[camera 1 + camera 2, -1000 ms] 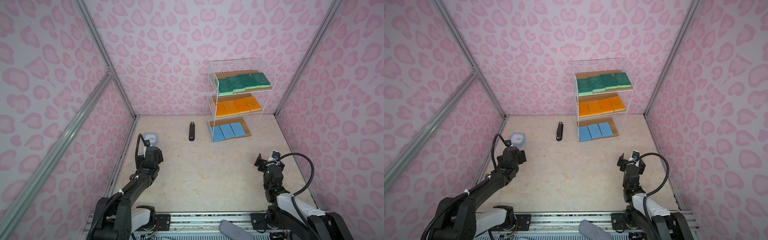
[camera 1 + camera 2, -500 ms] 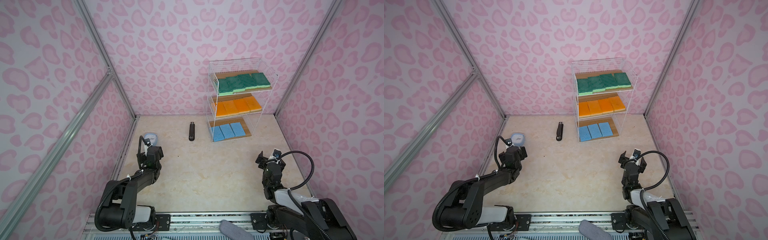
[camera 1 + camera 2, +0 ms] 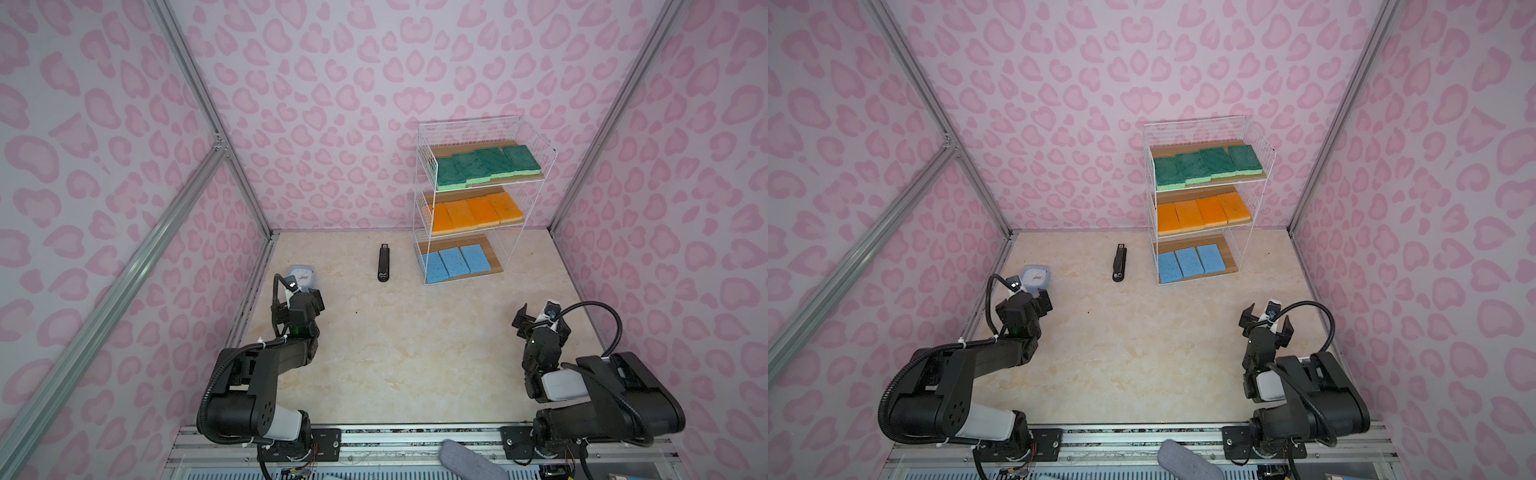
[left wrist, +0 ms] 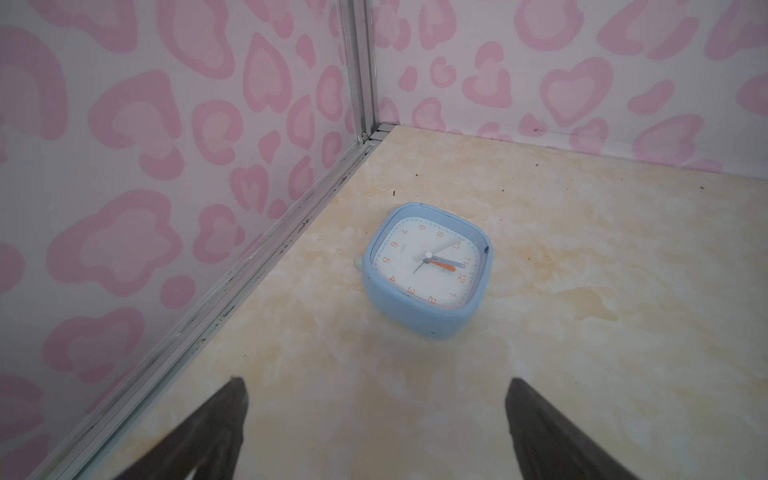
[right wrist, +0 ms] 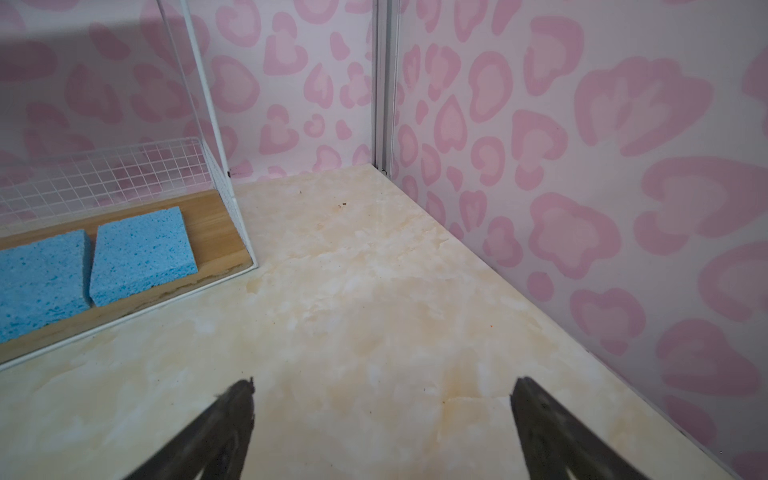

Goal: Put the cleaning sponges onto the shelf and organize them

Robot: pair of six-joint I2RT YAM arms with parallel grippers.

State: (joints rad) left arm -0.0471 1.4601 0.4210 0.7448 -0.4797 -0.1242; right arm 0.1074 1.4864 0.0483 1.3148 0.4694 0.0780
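Upright at the far edge of the bench (image 3: 415, 353), nearer its far right corner: shelf (image 3: 425, 166), with four green sponges (image 3: 486, 166) on the top board, four orange sponges (image 3: 476, 214) on the middle, three blue sponges (image 3: 455, 262) on the bottom. All flat, side by side, long axes running front to back across the boards. Spread wide, holding nothing: left tool (image 4: 374, 395) by the left edge facing a blue clock (image 4: 426, 266), right tool (image 5: 382, 390) by the right edge.

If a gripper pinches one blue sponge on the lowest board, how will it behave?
The blue sponge looks porous, so it probably squashes and weighs little. It lies flat, square-edged, so it should slide, not roll.
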